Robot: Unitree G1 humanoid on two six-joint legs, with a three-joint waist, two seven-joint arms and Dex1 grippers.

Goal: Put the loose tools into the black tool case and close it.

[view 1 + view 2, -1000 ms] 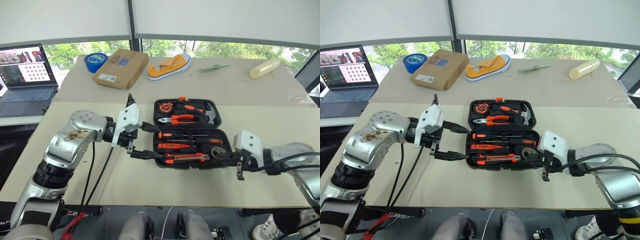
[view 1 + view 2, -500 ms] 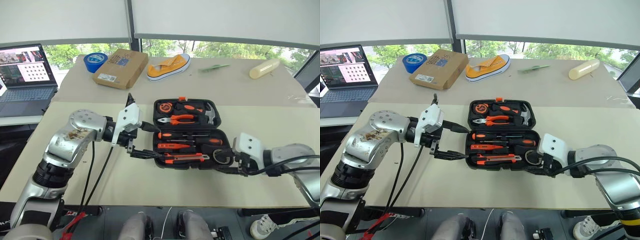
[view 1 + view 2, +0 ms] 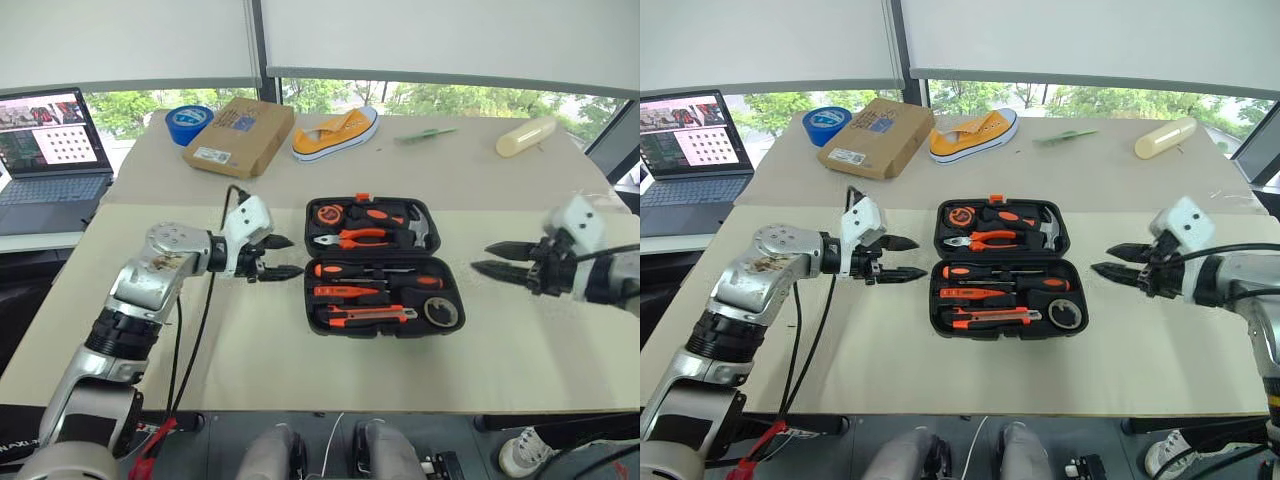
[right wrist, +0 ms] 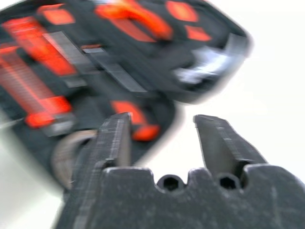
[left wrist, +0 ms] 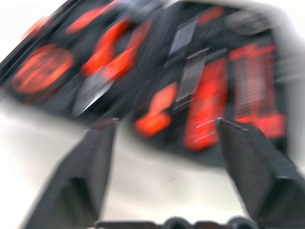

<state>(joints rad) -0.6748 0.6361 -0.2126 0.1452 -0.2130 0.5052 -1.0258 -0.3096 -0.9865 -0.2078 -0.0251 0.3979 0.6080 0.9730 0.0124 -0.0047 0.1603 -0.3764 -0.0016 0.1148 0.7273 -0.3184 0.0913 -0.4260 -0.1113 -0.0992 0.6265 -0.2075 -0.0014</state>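
Tool case [image 3: 383, 268] lies fully open, tools inside. Left gripper [image 3: 280, 257] and right gripper [image 3: 492, 257] both spread, empty, flanking it.

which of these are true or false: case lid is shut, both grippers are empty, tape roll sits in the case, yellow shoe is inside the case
The black tool case is shut: false, it lies open with tools in its recesses.
The left gripper and right gripper hold nothing: true, both are open beside the case.
The small dark tape roll sits in the case: true.
The yellow shoe is inside the case: false, it lies on the far table near the cardboard box.
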